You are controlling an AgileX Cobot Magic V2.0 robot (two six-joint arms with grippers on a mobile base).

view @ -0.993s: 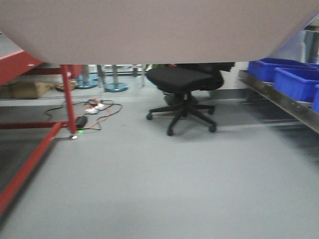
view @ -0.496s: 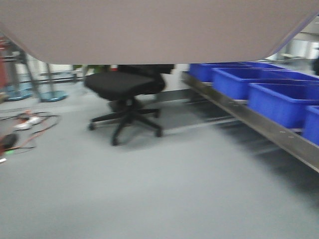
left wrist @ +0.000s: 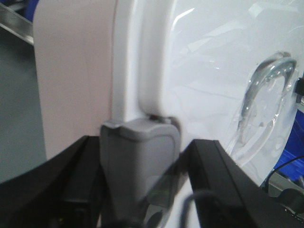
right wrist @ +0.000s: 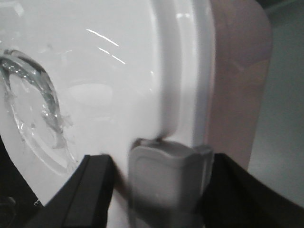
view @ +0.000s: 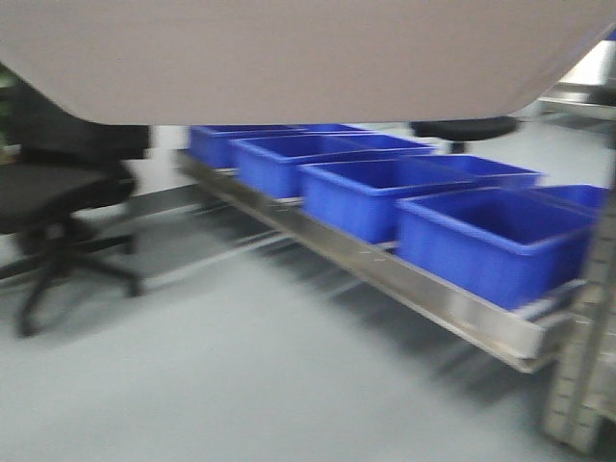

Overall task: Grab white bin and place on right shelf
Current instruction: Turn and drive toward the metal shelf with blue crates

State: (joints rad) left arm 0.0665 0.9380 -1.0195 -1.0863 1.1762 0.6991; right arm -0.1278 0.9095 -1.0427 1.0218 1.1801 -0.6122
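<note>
Front-facing view is blurred. A pinkish underside of the white bin point(view: 289, 58) fills the whole top of the frame, so the bin hangs in the air above the grey floor point(view: 241, 385) and is not on the shelf point(view: 433, 294). This shelf runs from the middle of the picture towards the lower right, lower than the bin. Its steel front rail is shiny, and a perforated grey upright point(view: 582, 385) stands at its near end. Four blue bins point(view: 481, 241) sit on it in a row, one just beside the other. A black office chair point(view: 48, 202) stands on the floor at the left, well apart from the shelf.

Left wrist view shows the left gripper point(left wrist: 145, 142) at one end of the white bin. Its two black fingers point(left wrist: 71, 180) stand wide, one on each side of a grey latch point(left wrist: 140, 166), and hold it between them. Above the latch I see the pale wall of the bin, the glossy white lid point(left wrist: 204, 61) and a curved ridge point(left wrist: 266, 90).

Right wrist view shows the same at the other end. Here the right gripper point(right wrist: 161, 159) holds a second grey latch point(right wrist: 166, 185) between its black fingers point(right wrist: 90, 190), with the lid and the pinkish wall above it.
</note>
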